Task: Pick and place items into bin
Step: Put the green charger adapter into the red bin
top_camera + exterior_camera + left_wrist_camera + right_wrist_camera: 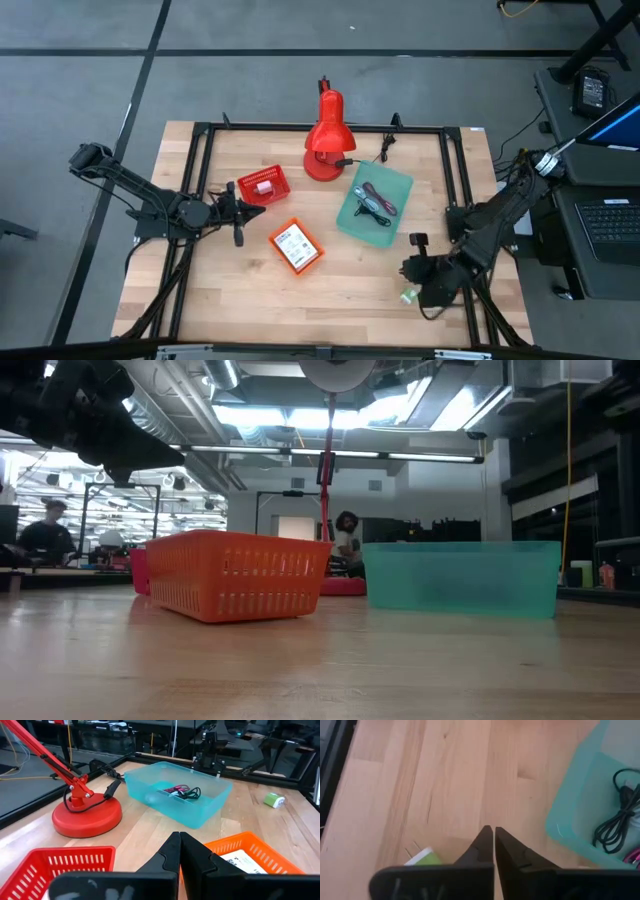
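My right gripper point(493, 831) is shut and empty. It slants down over bare wood near the table's front right, next to a small green piece point(422, 857) point(408, 295) that lies flat on the table. The teal bin point(375, 203) holds a black coiled cable point(615, 822) and a purple coiled cable. My left gripper point(179, 840) is also shut and empty, hovering at the left between a red basket point(262, 186) and an orange basket point(296, 246). A white printed card point(244, 860) lies in the orange basket.
A big red desk lamp point(325, 140) stands at the back centre, its round base point(87, 815) beside the teal bin point(175, 795). A black frame point(300, 127) runs around the work area. Bare wood stretches along the front edge. People sit in the room beyond the table.
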Controlling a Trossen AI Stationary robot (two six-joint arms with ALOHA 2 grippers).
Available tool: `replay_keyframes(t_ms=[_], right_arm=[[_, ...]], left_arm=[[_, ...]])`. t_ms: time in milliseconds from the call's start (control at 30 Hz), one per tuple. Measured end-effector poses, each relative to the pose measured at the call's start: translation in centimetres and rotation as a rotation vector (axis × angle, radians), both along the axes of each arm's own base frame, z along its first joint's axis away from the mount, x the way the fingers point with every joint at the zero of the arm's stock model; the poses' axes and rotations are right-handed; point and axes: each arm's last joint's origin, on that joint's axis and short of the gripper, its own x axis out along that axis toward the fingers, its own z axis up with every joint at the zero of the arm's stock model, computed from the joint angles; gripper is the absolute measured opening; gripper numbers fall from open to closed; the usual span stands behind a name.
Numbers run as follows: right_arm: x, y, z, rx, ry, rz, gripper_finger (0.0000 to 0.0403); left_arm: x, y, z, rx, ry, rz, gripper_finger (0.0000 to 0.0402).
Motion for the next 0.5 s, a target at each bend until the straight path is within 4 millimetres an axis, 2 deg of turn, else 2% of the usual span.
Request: replay_keyframes(t_ms=[133,300,500], right_arm=[[-0.6,0.9,-0.2,-0.028,-0.036,0.005,0.0],[-0.5,1.5,-1.1,-0.078,0.023,0.022,0.0],[0.6,3.1,0.4,-0.136,0.163,-0.002,0.0]], left_arm=[[0.0,0.0,0.0,0.0,0.0,0.0,0.0002],[0.0,0.0,0.0,0.001,0.0,0.0,0.0002],[0.0,0.0,0.0,0.001,0.001,0.0,0.0002]])
